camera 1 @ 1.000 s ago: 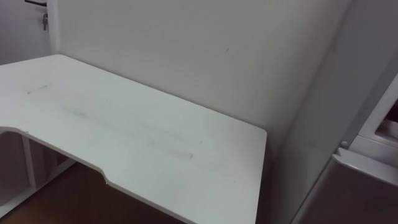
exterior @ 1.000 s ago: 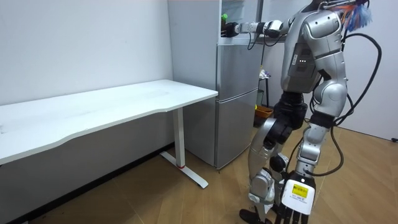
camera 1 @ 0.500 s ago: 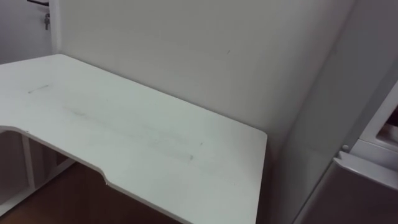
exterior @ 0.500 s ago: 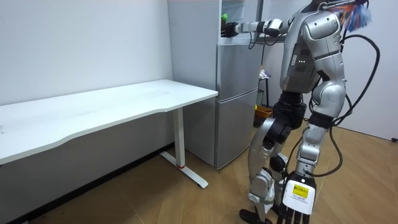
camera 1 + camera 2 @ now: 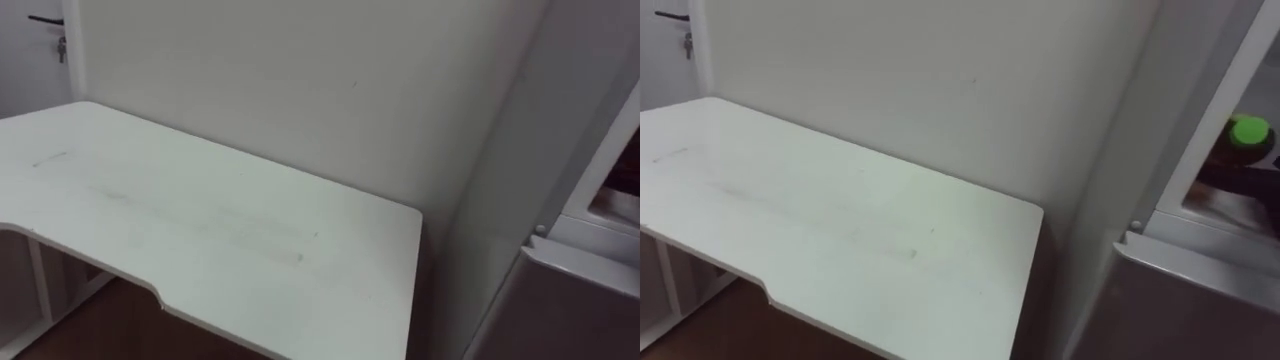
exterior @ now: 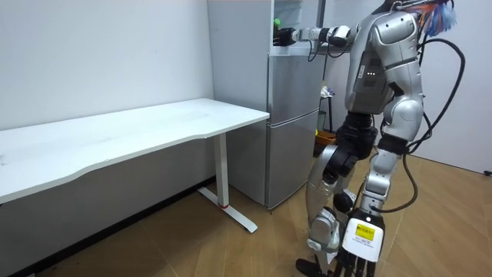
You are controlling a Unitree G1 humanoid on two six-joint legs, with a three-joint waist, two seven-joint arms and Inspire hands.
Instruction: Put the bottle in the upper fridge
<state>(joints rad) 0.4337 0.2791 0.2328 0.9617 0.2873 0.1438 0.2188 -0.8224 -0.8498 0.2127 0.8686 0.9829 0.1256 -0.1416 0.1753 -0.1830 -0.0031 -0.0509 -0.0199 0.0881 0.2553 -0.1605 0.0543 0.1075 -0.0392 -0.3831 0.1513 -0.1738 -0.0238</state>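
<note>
The bottle (image 5: 1248, 131), with a bright green cap, stands inside the open upper fridge compartment (image 6: 297, 14). My right hand (image 5: 1238, 172) is dark below the cap and is open beside the bottle's body. In the room view my right arm reaches straight out from the shoulder, and the right hand (image 6: 287, 35) sits at the compartment's front edge with the bottle (image 6: 277, 23). My left hand (image 6: 358, 245) hangs low by my legs with straight fingers and holds nothing. I stand on the wooden floor right in front of the grey fridge (image 6: 292, 123).
A long white desk (image 5: 200, 230) stands against the wall to my left, its end close to the fridge's side. The lower fridge door (image 5: 1180, 310) is closed. An orange container (image 6: 326, 139) sits on the floor behind the fridge.
The eye view has shifted a little, so the camera moved. My right hand stays at the upper compartment with the bottle. My body and hanging left hand swayed slightly.
</note>
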